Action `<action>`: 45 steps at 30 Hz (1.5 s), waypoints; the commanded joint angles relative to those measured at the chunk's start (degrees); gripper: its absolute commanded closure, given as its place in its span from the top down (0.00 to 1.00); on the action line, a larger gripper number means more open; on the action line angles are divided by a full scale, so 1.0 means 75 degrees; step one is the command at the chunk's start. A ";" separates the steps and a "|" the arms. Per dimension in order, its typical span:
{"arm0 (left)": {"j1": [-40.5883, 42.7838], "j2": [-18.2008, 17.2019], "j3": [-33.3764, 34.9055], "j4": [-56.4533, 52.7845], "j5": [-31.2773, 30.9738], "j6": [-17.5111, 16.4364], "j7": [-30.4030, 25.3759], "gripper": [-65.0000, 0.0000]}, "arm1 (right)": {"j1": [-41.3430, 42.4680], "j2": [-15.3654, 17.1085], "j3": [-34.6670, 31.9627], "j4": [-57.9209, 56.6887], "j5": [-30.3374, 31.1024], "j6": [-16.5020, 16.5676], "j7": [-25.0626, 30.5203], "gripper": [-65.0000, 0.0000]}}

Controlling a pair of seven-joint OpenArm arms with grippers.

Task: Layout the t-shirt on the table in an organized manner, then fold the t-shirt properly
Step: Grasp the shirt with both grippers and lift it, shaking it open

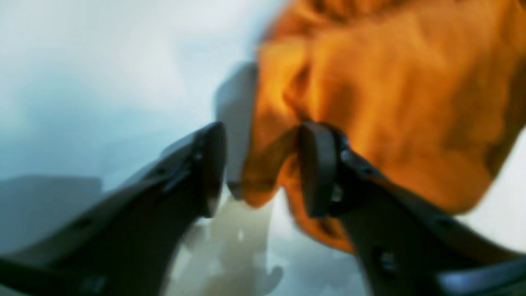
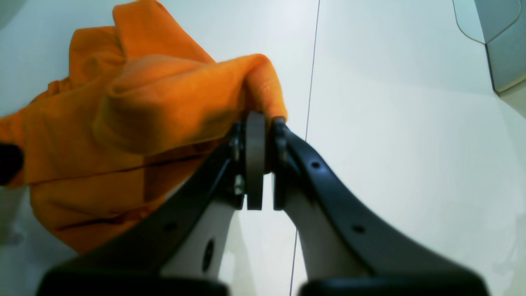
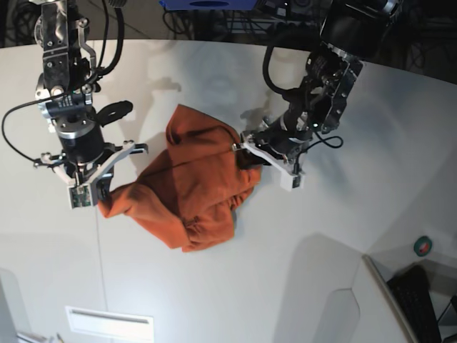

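The orange t-shirt [image 3: 193, 186] lies crumpled in a heap on the white table [image 3: 285, 286], stretched between both arms. On the left of the base view my right gripper [image 3: 96, 193] is shut on one end of the cloth. The right wrist view shows the t-shirt [image 2: 123, 123] pinched at the tips of the right gripper [image 2: 265, 123]. My left gripper [image 3: 243, 153] sits at the shirt's far right edge. In the blurred left wrist view the left gripper [image 1: 261, 164] has its jaws apart, a fold of the t-shirt [image 1: 390, 102] hanging loose against the right finger.
A thin seam line [image 2: 312, 61] runs across the table just right of my right gripper. A grey side surface [image 3: 400, 300] with a dark keyboard [image 3: 414, 286] stands at the bottom right. A white rectangular label [image 3: 107, 323] lies near the front edge.
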 commanded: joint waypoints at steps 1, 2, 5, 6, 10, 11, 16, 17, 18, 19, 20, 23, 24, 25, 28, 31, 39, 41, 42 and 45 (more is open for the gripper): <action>-0.0085 -0.0041 0.0014 0.0081 -0.0030 -0.0065 -0.0119 0.56 | 0.0075 0.0031 -0.0003 0.0114 0.0010 -0.0004 0.0208 0.00; -0.0085 -0.0041 0.0038 0.0093 -0.0030 -0.0065 -0.0119 0.62 | 0.0075 0.0031 -0.0015 0.0114 0.0010 -0.0004 0.0208 0.00; -0.0085 -0.0041 0.0049 0.0139 -0.0030 -0.0065 -0.0119 0.61 | 0.0064 0.0031 -0.0015 0.0114 0.0010 -0.0004 0.0208 0.00; -0.0085 -0.0041 0.0002 0.0139 -0.0030 -0.0065 -0.0119 0.53 | 0.0064 0.0031 -0.0003 0.0114 0.0010 -0.0004 0.0208 0.00; -0.0085 -0.0076 -0.0033 0.0151 -0.0030 -0.0065 -0.0119 0.04 | 0.0064 0.0031 -0.0026 0.0114 0.0010 -0.0004 0.0208 0.00; -0.0085 -0.0076 -0.0033 0.0151 -0.0030 -0.0065 -0.0119 0.00 | 0.0064 0.0031 -0.0026 0.0102 0.0010 -0.0004 0.0208 0.00; -0.0038 -0.0240 -0.0033 0.0995 -0.0030 -0.0065 -0.0084 0.00 | 0.0075 0.0020 -0.0038 0.0102 0.0022 -0.0004 0.0208 0.00; -0.0049 -0.0369 -0.0009 0.1347 -0.0041 -0.0065 -0.0061 0.00 | 0.0122 0.0020 -0.0050 0.0102 0.0022 -0.0004 0.0208 0.00; -0.0108 -0.0416 -0.0021 0.1663 -0.0041 -0.0065 0.0139 0.00 | 0.0251 0.0020 -0.0097 0.0102 0.0022 -0.0004 0.0208 0.00; -0.0272 -0.0439 -0.0044 0.1886 -0.0041 -0.0065 0.0432 0.00 | 0.0462 0.0020 -0.0202 0.0102 0.0010 -0.0004 0.0208 0.00; -0.0647 -0.0439 -0.0115 0.2038 -0.0041 -0.0065 0.0783 0.00 | 0.0708 0.0078 -0.0296 0.0067 0.0010 -0.0004 0.0208 0.00; -0.1655 -0.0240 -0.0466 0.1909 -0.0030 -0.0065 0.1803 0.00 | 0.1564 0.0090 -0.0308 -0.0378 -0.0001 -0.0004 0.0208 0.00; -0.2030 -0.0111 -0.0642 0.1781 -0.0030 -0.0065 0.1979 0.00 | 0.1880 0.0102 -0.0308 -0.0601 -0.0001 -0.0004 0.0208 0.00; -0.2382 -0.0017 -0.0783 0.1628 -0.0006 -0.0065 0.2049 0.00 | 0.2173 0.0196 -0.0308 -0.0812 -0.0001 -0.0004 0.0208 0.00; -0.3484 0.0194 -0.0935 0.0972 -0.0006 -0.0065 0.2049 0.00 | 0.3123 0.0453 -0.0320 -0.1492 0.0010 -0.0004 0.0208 0.00; -0.4609 0.0299 -0.0888 0.0245 -0.0018 -0.0065 0.2049 0.00 | 0.4108 0.0535 -0.0308 -0.2019 -0.0001 -0.0004 0.0208 0.00; -0.7024 0.0686 -0.0947 -0.0693 -0.0018 -0.0065 0.1569 0.00 | 0.6042 0.1356 -0.0296 -0.2019 -0.0013 -0.0004 0.0208 0.00; -0.7504 0.0733 -0.0947 -0.0681 -0.0030 -0.0065 0.1557 0.00 | 0.6346 0.1555 -0.0296 -0.1832 -0.0013 -0.0004 0.0231 0.00; -0.7727 0.0792 -0.0900 -0.0658 -0.0030 -0.0065 0.1580 0.00 | 0.6475 0.1637 -0.0296 -0.1703 -0.0013 -0.0004 0.0231 0.00; -0.8313 0.0920 -0.0947 -0.0576 -0.0030 -0.0065 0.1616 0.00 | 0.6757 0.1942 -0.0237 -0.1093 -0.0025 -0.0004 0.0231 0.00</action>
